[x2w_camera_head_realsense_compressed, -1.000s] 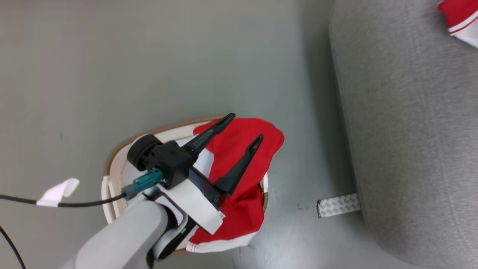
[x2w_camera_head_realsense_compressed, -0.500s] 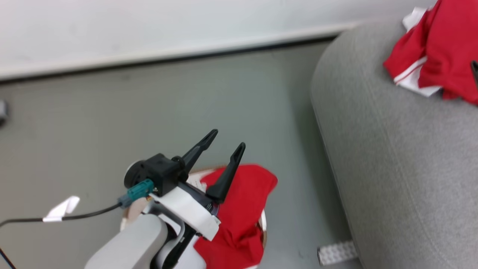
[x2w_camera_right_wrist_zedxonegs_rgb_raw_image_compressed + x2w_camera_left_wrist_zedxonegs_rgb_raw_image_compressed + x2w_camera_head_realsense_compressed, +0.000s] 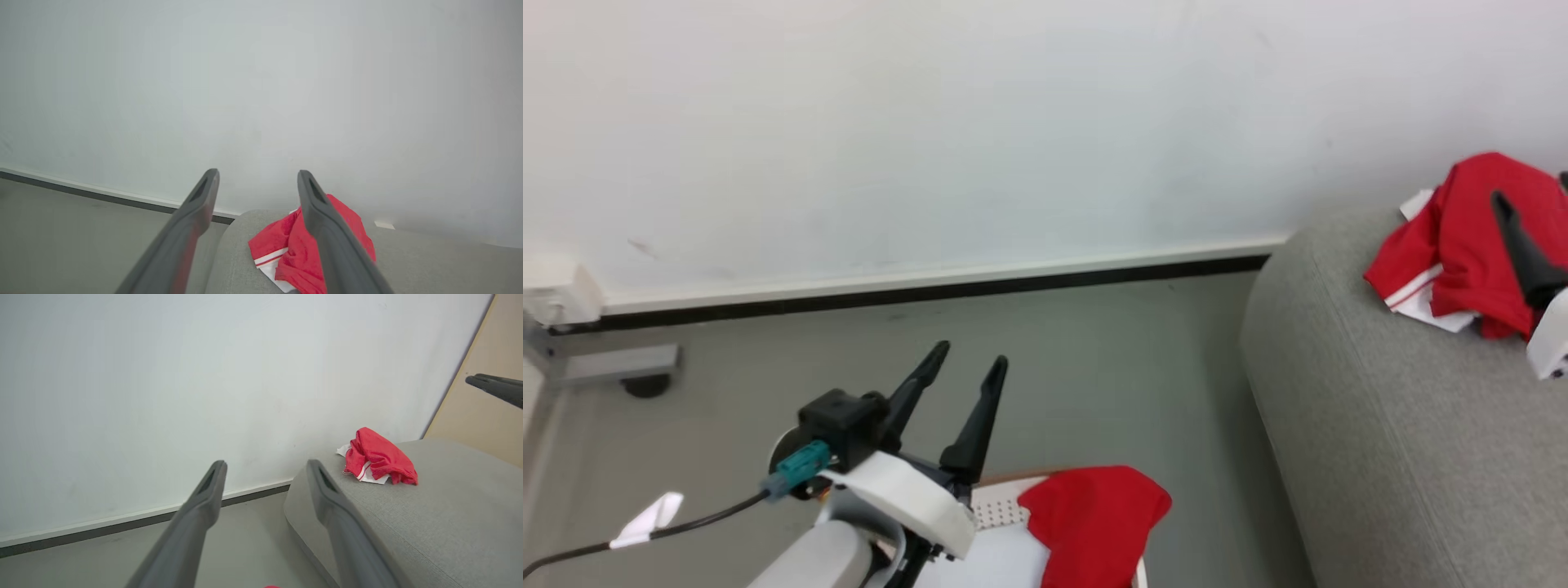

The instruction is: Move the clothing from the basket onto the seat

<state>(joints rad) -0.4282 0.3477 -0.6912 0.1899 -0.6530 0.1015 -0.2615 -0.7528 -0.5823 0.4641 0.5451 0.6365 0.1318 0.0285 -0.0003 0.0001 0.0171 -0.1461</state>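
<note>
basket [image 3: 1001,513]: red garment [image 3: 1094,531] draped over its edge
seat [image 3: 1380,425]: second red garment [image 3: 1454,237] bunched on top
left gripper [image 3: 970,354]: spread, empty
right gripper [image 3: 257,173]: spread, empty too

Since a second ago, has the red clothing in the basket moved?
No. The clothing still drapes over the right rim of the basket; only the view tilted up.
</note>
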